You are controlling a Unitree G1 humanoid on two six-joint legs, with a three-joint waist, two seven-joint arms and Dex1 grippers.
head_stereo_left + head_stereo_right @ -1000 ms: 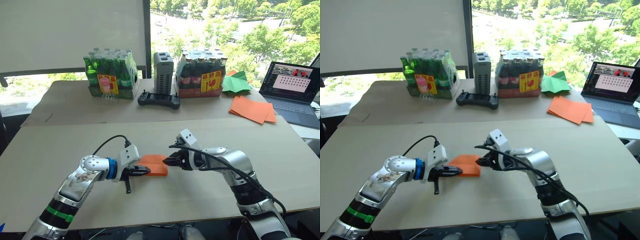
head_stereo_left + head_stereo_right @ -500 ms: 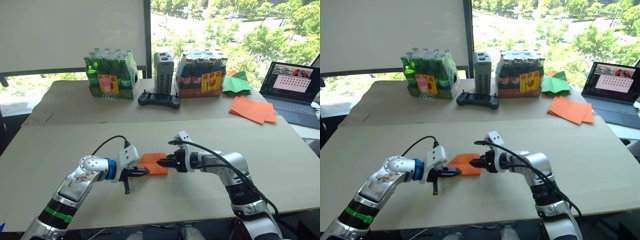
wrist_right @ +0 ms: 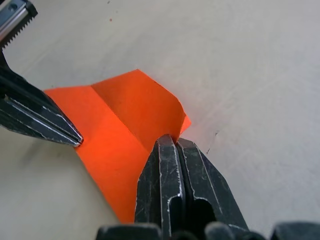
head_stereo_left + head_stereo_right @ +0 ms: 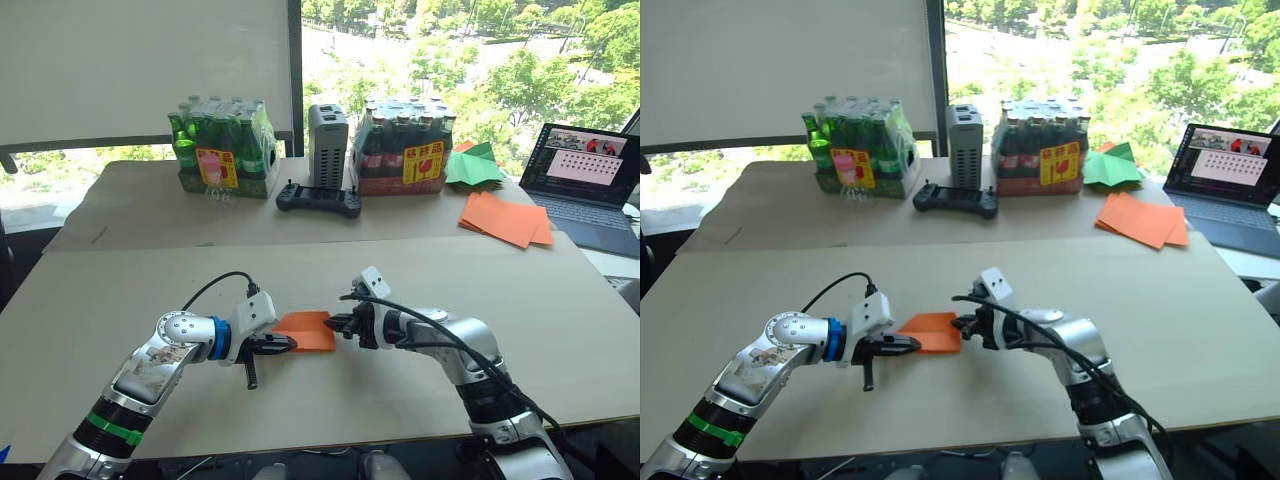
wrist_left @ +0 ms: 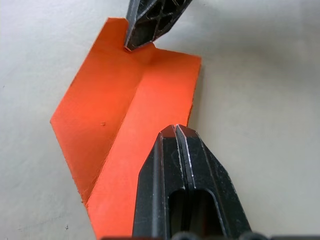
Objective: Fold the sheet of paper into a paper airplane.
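The sheet of paper point(image 4: 305, 330) is a bright-orange folded piece with a crease along its middle, lying flat on the near table between my two grippers. My left gripper point(image 4: 290, 342) is shut, and its tip rests on the paper's left part point(image 5: 125, 115). My right gripper point(image 4: 337, 324) is also shut, with its tip touching the paper's right edge point(image 3: 145, 105), where a corner curls up slightly. Neither gripper visibly has paper between its fingers.
On the far table stand a pack of green bottles point(image 4: 222, 148), a grey box point(image 4: 326, 132), a pack of dark bottles point(image 4: 403, 148) and a black controller point(image 4: 318, 199). Green paper pieces point(image 4: 472, 165), a stack of orange sheets point(image 4: 505, 218) and a laptop point(image 4: 590, 185) are at the far right.
My right gripper reached further onto the paper half a second ago and has since drawn back right to its edge. The left gripper and the paper have stayed put.
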